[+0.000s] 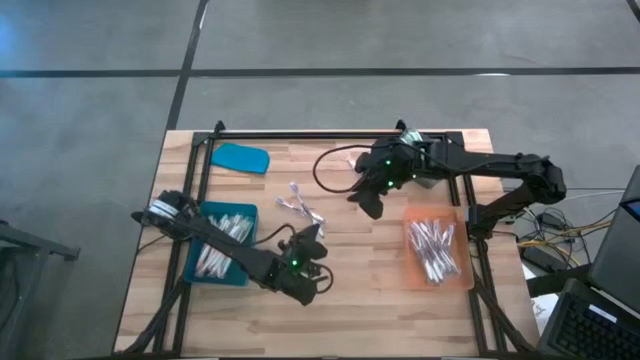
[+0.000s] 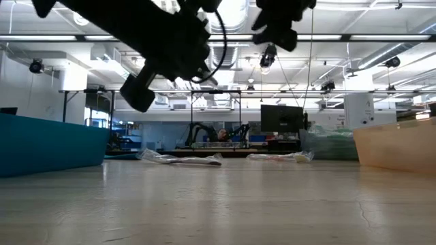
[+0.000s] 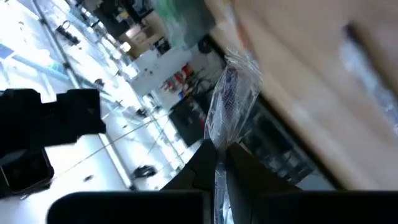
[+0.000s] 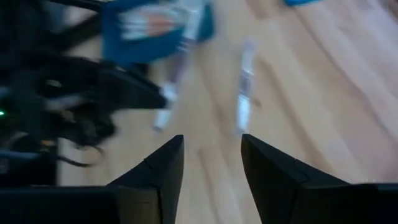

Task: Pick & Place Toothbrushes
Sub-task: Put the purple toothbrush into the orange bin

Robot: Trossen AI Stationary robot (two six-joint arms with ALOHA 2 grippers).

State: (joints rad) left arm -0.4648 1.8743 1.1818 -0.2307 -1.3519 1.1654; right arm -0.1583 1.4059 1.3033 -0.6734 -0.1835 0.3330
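In the left wrist view my left gripper (image 3: 219, 152) is shut on a toothbrush in a clear wrapper (image 3: 231, 93). It hovers over the table's near middle (image 1: 316, 284), just right of the blue tray (image 1: 205, 215) that holds several toothbrushes. My right gripper (image 4: 211, 146) is open with nothing between its fingers. It hangs above the table's middle (image 1: 364, 204), right of the loose wrapped toothbrushes (image 1: 300, 205) lying flat on the wood. The orange tray (image 1: 462, 280) at the right also holds several toothbrushes. My left gripper pinches one end of the wrapped toothbrush (image 3: 217, 144) between its two fingers. The rest of it sticks out past the fingertips, roughly in line with them. The toothbrush is lifted clear of the table.
A blue lid (image 1: 240, 157) lies at the far left of the table. A black cable (image 1: 330, 160) loops near the far middle. A black frame (image 1: 300, 134) runs along the table's far and side edges. Bare wood lies between the two trays.
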